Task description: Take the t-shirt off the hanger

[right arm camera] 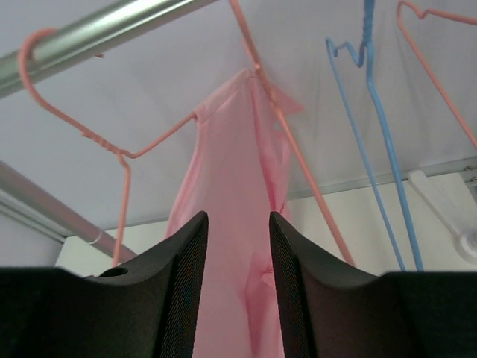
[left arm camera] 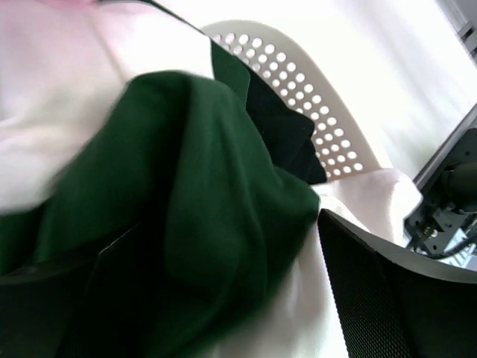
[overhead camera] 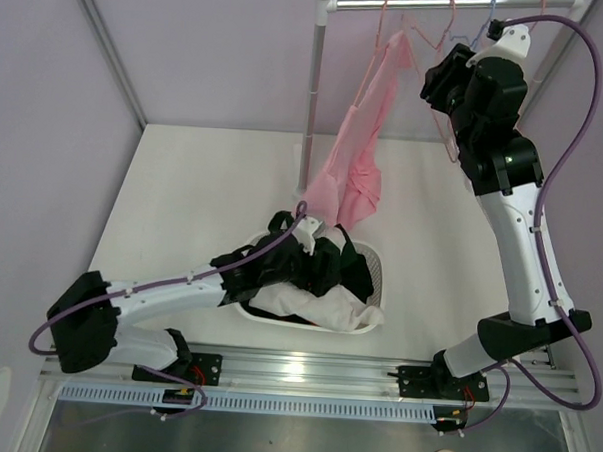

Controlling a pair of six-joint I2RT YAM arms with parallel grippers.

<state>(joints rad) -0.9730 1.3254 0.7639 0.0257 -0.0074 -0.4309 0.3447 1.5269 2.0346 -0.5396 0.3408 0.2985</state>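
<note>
Shirt and rail sit at the upper centre of the top view: the pink t-shirt (overhead camera: 356, 158) hangs on a pink wire hanger (right arm camera: 121, 155) hooked over the metal rail (overhead camera: 431, 3). Its long axis runs downward and slants toward the lower left. Its hem ends just above the white perforated basket (overhead camera: 375, 259) on the tabletop (overhead camera: 183, 181).

The right tool (right arm camera: 237, 224) is raised to rail height. In the top view the shirt lies to its left. In its own camera the shirt is straight ahead, framed between the two fingers but well beyond them. That tool is released, its fingers parted around nothing. A blue hanger (right arm camera: 380, 149) hangs bare to the right of the pink one.

The left tool (overhead camera: 265, 256) is low in the frame, buried among dark clothes in the basket, with a dark green garment (left arm camera: 209, 186) filling its camera. It is released.

By my reading the right arm is nearer the hanger and collar, and the left is nearer the hem. No brand, label or writing can be read.
</note>
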